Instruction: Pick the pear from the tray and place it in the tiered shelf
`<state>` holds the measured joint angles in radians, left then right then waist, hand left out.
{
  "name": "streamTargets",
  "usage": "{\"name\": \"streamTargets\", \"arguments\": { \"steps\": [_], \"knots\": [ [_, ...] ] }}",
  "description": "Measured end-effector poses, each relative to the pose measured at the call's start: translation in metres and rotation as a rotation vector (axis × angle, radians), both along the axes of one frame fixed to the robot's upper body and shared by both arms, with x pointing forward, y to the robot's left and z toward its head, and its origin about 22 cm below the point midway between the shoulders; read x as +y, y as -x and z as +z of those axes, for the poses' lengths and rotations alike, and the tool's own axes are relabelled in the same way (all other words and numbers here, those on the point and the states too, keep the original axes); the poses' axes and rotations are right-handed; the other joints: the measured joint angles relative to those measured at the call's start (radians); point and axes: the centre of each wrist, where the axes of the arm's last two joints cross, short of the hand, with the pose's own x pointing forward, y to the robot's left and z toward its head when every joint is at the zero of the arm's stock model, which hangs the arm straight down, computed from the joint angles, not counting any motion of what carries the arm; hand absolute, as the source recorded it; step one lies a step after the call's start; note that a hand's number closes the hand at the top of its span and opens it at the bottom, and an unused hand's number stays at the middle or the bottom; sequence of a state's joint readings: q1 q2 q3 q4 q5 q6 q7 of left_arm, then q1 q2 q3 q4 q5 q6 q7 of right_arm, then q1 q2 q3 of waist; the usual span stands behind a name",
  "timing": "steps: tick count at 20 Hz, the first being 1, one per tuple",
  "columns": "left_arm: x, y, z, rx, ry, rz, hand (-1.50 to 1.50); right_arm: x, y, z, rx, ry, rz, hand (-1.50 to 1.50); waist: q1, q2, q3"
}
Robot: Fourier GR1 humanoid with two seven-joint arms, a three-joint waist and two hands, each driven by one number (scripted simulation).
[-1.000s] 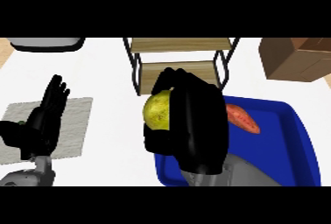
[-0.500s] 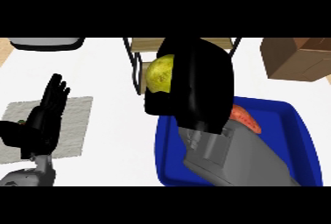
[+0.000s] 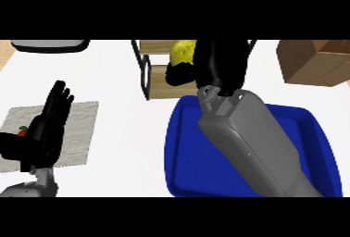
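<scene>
The yellow-green pear is held in my right hand, whose fingers and thumb curl round it. Hand and pear are over the wooden tiered shelf at the back centre, level with its upper tier. My grey right forearm stretches across the blue tray and hides part of its inside. My left hand rests open at the left, fingers up.
A grey mat lies under the left hand, with a small red thing at its left edge. A cardboard box stands back right. A grey dish sits at the back left.
My right hand has carried the pear up from above the tray and away to the shelf. The forearm now covers the orange item in the tray. The left hand has not moved.
</scene>
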<state>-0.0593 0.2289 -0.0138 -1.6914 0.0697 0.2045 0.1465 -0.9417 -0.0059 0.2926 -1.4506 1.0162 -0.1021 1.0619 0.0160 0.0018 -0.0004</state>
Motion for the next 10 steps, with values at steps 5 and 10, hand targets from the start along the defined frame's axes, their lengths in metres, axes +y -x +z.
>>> {"name": "streamTargets", "arguments": {
  "steps": [5, 10],
  "knots": [
    [-0.001, -0.004, 0.001, -0.001, -0.002, 0.002, 0.0, -0.006, -0.026, -0.017, -0.021, -0.045, -0.034, 1.5, -0.001, 0.001, 0.0],
    [0.001, -0.005, 0.003, -0.004, -0.003, 0.006, 0.0, -0.009, -0.052, -0.036, -0.03, -0.062, -0.047, 1.5, 0.001, 0.002, 0.0]
  ]
}}
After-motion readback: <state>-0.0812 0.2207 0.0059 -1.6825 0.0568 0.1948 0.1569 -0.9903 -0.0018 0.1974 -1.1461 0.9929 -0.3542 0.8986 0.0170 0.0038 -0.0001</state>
